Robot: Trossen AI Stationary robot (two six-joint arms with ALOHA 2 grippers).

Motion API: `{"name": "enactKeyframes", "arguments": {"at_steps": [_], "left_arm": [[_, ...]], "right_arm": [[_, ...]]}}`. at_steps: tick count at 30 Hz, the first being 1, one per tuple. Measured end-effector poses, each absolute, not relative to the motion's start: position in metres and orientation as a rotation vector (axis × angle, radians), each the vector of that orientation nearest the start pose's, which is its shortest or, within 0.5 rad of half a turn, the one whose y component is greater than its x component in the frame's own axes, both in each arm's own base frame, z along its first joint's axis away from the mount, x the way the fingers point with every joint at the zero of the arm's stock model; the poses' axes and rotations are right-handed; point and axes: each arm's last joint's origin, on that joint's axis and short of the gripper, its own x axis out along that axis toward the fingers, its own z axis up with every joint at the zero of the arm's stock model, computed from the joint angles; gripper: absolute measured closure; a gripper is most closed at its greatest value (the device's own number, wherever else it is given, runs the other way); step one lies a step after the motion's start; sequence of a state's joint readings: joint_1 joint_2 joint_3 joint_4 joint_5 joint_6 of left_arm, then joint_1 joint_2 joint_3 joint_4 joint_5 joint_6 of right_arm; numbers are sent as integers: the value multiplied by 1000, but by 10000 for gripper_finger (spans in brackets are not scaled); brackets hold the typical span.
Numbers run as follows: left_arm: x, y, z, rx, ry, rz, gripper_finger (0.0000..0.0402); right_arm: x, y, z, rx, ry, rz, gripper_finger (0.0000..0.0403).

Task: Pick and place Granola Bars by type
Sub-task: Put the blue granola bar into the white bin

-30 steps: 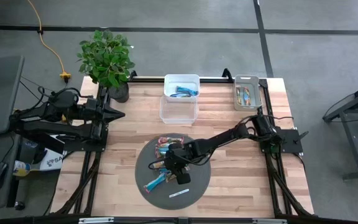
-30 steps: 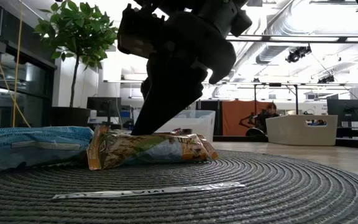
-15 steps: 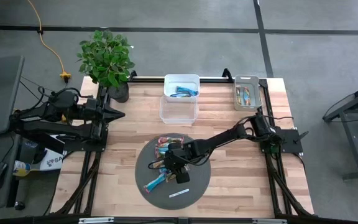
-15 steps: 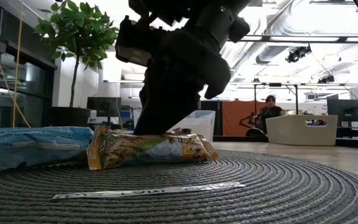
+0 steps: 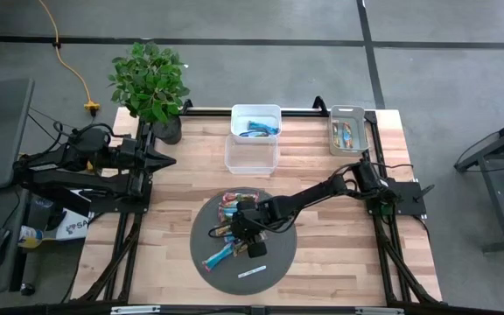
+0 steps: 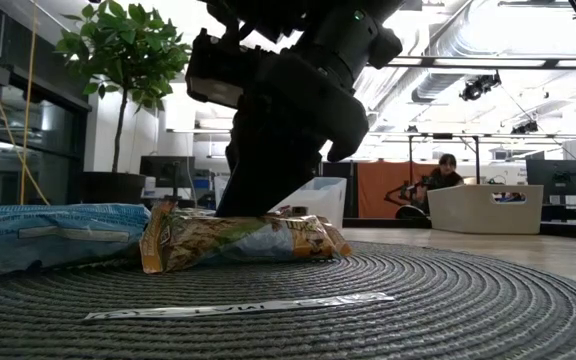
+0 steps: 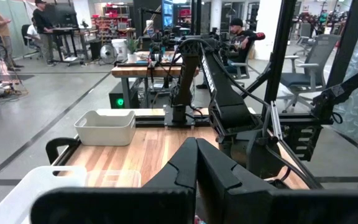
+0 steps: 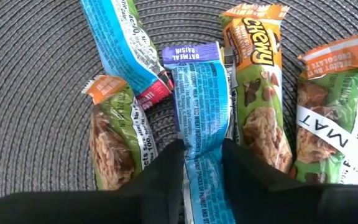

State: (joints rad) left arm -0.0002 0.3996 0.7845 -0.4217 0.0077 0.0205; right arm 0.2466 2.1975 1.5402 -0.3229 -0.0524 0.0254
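Several granola bars lie flat on a round dark woven mat [image 5: 274, 262]. The right wrist view shows a blue bar [image 8: 201, 106] in the middle, tan-and-green bars [image 8: 114, 140] [image 8: 260, 106] on either side of it, another tan-and-green bar [image 8: 328, 118] and a blue-and-red bar [image 8: 120, 43]. My right gripper [image 5: 241, 229] is down on the mat, closing on the middle blue bar; it also shows in its own wrist view [image 8: 202, 152]. My left gripper [image 5: 171, 160] waits shut and empty at the table's left; its fingers show together in the left wrist view [image 7: 196, 149]. My right gripper is closing on the blue bar at its two long edges [image 8: 188, 146], about midway along it, one finger on each side. The fingers [image 8: 166, 168] come from above, pointing down, and lie across the bar. The bar lies flat on the mat between its neighbours.
A thin white strip [image 5: 252, 272] lies on the mat's near side. At the far edge stand a white bin with blue bars [image 5: 255, 122], a clear bin [image 5: 252, 153] in front of it and a grey bin [image 5: 348, 131] with bars. A potted plant [image 5: 151, 83] stands far left.
My right gripper has come down a little onto the bars on the mat. The bars have stayed where they were.
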Motion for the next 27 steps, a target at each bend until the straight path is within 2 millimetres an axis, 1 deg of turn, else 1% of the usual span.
{"name": "enactKeyframes", "arguments": {"at_steps": [9,16,20,27], "left_arm": [[78,0,350,21,37,-8,401],[78,0,350,21,37,-8,401],[78,0,350,21,37,-8,401],[78,0,350,20,37,-8,401]], "right_arm": [[445,115,135,-39,988,269,344],[444,116,138,3,990,287,346],[449,118,149,14,965,308,351],[463,119,183,37,899,357,366]]}}
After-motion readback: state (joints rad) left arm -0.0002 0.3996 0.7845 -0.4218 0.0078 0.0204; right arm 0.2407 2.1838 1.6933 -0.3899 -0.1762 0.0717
